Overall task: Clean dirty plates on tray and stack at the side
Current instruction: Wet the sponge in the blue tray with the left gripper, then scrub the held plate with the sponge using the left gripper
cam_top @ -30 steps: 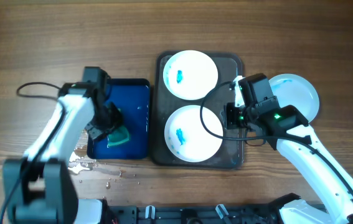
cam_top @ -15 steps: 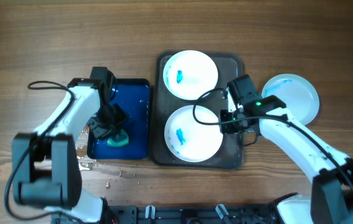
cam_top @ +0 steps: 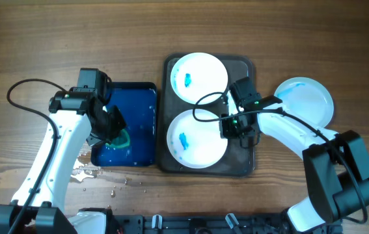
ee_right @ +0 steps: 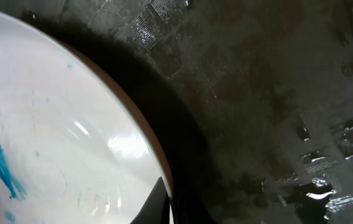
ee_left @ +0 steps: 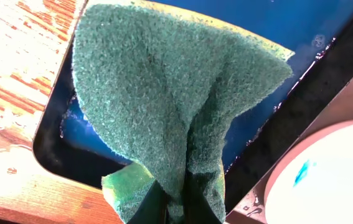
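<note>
Right, left end effector (cam_top: pixel 114 130) clamps the green sponge (ee_left: pixel 176 106) over the blue tray (cam_top: pixel 142 104) left of the dark tray (cam_top: pixel 243 166), likely wetting it, while right end effector (cam_top: pixel 233 127), grip closed, meets the near smeared plate (cam_top: pixel 197 146) on that tray, probably to steady it; a blue-smeared plate (cam_top: pixel 311 101) lies right of it; no readable writing.

The left arm (cam_top: pixel 57 140) reaches in from the near left with its elbow bent and wrist pitched down. The left gripper (cam_top: pixel 110 127) has its fingers (ee_left: pixel 146 210) pinched on a green sponge (ee_left: pixel 164 106). The right arm (cam_top: pixel 295 130) folds inward from the near right, the right gripper (cam_top: pixel 232 126) low and pointing left; both fingertips show, closed on a plate's rim.
</note>
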Action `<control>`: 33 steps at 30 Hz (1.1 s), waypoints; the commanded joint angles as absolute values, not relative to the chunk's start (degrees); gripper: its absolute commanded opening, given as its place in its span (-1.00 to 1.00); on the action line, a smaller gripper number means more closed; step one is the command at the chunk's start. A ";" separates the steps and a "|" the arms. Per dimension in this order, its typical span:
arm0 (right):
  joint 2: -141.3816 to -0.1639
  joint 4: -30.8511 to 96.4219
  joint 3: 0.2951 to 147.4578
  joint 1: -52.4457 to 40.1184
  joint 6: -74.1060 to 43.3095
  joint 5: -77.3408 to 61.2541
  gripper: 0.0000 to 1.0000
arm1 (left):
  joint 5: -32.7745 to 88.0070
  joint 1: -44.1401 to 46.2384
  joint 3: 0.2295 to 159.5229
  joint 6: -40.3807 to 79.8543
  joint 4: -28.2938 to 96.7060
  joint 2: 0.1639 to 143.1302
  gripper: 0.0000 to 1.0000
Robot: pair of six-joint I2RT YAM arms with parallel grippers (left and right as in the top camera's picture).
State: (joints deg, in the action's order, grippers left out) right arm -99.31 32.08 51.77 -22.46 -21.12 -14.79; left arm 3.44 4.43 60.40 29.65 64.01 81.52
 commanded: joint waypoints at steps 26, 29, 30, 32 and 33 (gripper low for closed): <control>-103.31 34.11 50.24 -22.65 -28.51 -7.51 -0.89 | 9.10 33.93 60.62 50.76 37.74 106.69 -0.92; -103.31 34.17 50.24 -22.65 -28.49 -7.51 -0.89 | -0.40 32.64 60.66 53.01 43.48 106.67 -0.92; -103.31 34.17 50.24 -22.65 -28.49 -7.51 -0.89 | -2.33 32.25 60.66 53.01 44.86 106.67 -0.92; -103.31 34.13 50.24 -22.65 -28.49 -7.51 -0.89 | -6.33 31.33 60.66 52.69 47.66 106.67 -0.92; -103.31 34.15 50.24 -22.65 -28.49 -7.51 -0.89 | -7.20 31.05 60.66 52.34 48.56 106.67 -0.92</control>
